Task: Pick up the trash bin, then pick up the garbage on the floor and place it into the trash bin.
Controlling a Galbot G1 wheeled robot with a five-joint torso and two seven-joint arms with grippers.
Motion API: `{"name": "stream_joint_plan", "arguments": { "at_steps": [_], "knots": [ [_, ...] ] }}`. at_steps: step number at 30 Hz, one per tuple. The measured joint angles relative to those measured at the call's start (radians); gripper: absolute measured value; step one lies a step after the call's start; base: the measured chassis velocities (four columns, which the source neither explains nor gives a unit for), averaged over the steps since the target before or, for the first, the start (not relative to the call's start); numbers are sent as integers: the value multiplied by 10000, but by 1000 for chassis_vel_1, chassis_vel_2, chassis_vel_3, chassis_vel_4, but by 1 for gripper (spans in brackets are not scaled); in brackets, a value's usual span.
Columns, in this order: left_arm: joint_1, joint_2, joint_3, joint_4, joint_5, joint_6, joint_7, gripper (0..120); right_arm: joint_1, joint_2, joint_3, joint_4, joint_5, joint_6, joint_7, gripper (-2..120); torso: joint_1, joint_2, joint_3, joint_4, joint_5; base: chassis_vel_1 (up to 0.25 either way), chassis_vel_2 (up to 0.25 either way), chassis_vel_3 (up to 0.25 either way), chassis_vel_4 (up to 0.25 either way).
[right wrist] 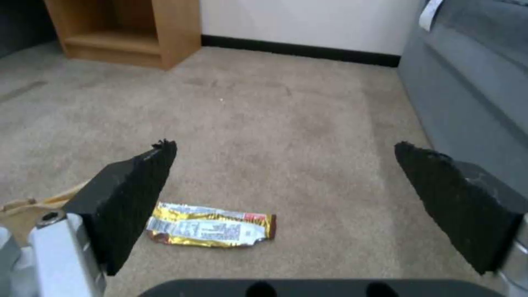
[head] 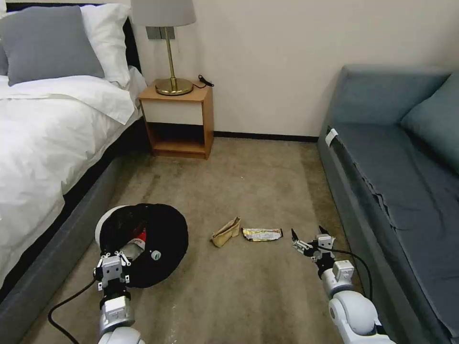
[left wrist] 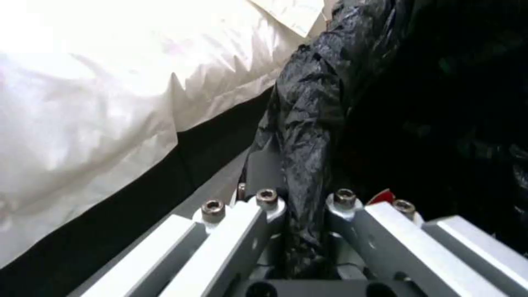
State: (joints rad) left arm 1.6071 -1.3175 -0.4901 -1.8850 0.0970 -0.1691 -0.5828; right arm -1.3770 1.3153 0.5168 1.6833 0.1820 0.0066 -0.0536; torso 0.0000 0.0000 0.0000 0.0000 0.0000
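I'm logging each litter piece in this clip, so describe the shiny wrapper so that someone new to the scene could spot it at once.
Look at the carpet between the bed and the sofa. Two pieces lie side by side there, with the open right gripper just to their right. The wrapper is the flat gold and silver one nearer that gripper; its neighbour, the paper bag, is tan and crumpled.

Bare carpet (head: 267,191) lies open around the snack wrapper (head: 262,234), hemmed by bed (head: 43,157) and sofa (head: 382,181).
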Motion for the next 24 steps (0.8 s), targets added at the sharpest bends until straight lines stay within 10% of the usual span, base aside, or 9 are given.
{"name": "stream_joint_plan", "arguments": {
  "at_steps": [24],
  "knots": [
    [-8,6,-7,183,21,-84,-48,2,-70,153,-12,-312,-62,343,-75,100,0,0,1,-1,-1,-65,59,63,-58]
  ]
}}
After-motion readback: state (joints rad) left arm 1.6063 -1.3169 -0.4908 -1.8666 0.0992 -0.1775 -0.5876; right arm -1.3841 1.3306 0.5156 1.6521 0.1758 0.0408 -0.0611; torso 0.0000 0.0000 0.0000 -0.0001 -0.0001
